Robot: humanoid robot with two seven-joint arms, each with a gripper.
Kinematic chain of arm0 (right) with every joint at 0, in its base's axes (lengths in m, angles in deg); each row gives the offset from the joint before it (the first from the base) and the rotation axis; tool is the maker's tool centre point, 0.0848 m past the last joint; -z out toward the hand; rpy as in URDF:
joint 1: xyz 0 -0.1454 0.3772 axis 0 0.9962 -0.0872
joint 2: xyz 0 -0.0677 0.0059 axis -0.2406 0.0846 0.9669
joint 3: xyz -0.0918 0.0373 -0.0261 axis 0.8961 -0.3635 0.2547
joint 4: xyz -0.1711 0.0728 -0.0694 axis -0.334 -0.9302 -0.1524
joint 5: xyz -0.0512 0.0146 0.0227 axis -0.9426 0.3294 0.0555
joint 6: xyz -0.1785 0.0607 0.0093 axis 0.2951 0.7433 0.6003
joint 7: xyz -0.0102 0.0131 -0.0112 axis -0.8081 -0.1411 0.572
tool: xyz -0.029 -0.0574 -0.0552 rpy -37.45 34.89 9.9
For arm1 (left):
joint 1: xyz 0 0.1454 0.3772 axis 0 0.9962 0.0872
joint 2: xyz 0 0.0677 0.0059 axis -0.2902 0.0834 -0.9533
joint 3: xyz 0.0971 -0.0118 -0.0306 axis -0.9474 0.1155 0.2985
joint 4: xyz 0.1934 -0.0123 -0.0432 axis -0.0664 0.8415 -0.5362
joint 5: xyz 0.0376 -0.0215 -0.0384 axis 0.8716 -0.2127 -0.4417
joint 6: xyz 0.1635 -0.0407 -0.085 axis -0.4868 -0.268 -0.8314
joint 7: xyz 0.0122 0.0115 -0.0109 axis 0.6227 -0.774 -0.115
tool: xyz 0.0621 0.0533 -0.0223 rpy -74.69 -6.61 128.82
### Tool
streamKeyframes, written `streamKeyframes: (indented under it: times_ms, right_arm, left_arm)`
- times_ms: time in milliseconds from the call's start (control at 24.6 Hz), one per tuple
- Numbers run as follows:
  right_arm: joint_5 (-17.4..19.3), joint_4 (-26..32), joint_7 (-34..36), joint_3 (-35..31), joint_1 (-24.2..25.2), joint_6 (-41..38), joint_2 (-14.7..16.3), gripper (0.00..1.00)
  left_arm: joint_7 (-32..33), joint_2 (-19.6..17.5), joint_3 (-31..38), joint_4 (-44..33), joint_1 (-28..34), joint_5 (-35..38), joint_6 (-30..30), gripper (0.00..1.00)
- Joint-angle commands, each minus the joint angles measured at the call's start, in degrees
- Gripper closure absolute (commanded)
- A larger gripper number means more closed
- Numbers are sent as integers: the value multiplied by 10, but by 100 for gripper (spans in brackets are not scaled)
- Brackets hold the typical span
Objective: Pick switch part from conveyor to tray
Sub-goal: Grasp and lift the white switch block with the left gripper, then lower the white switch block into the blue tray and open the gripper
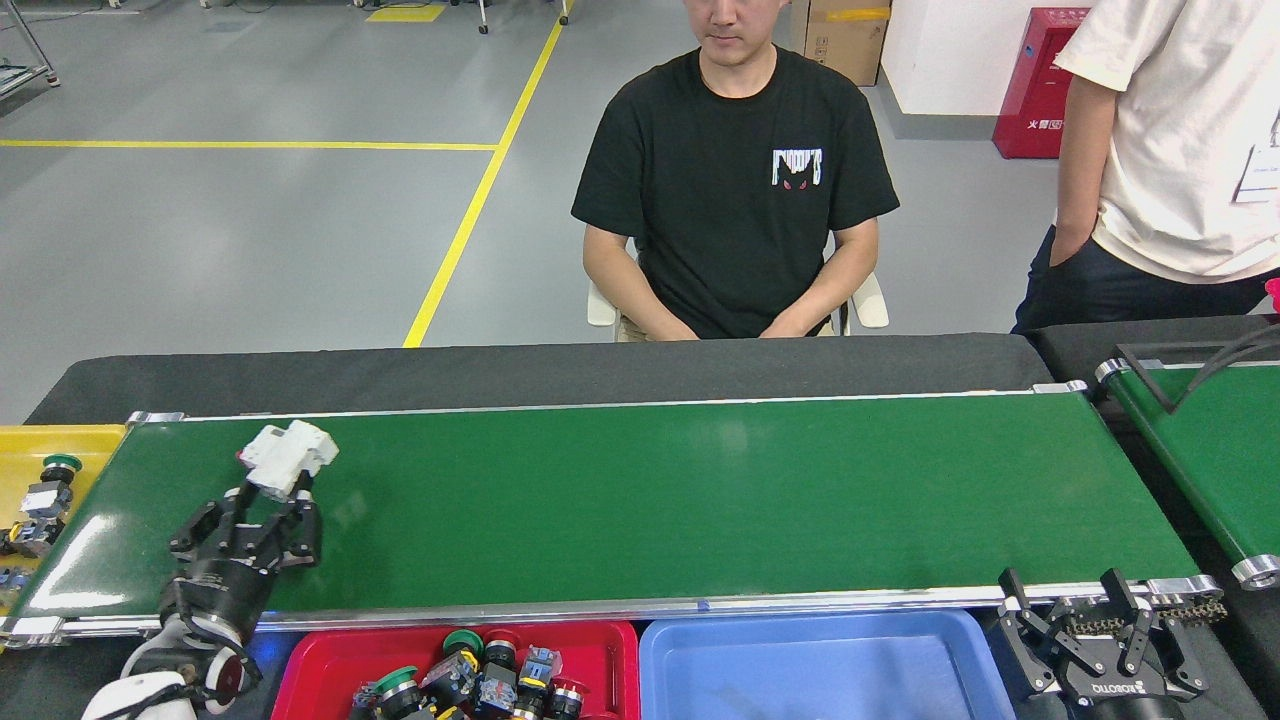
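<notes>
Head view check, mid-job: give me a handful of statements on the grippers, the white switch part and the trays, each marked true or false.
1. The left gripper has the white switch part between its fingers. True.
2. The blue tray holds a pile of switch parts. False: it looks empty; the pile lies in the red tray.
3. The right gripper is shut on a part. False: its fingers are spread and hold nothing, near the conveyor's right end.
4. Apart from the white switch part, the conveyor belt carries nothing. True.
5. The yellow tray sits at the conveyor's right end. False: it sits at the left end.
</notes>
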Motion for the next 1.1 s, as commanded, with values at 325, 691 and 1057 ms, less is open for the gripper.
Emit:
streamKeyframes:
  times_ms: [325,691,1057]
  right_arm:
    - [2,9,2,-27,-8,3,13,0]
    - [3,9,1,-28,-7,4,12,0]
    - [3,9,1,-27,-5,4,7,0]
  left_arm:
    - [91,150,-202,-149,54,131,-34,76]
    - [90,166,-256,-206,121,142,-1,0]
    - [84,159,-47,-262,146,142,134,0]
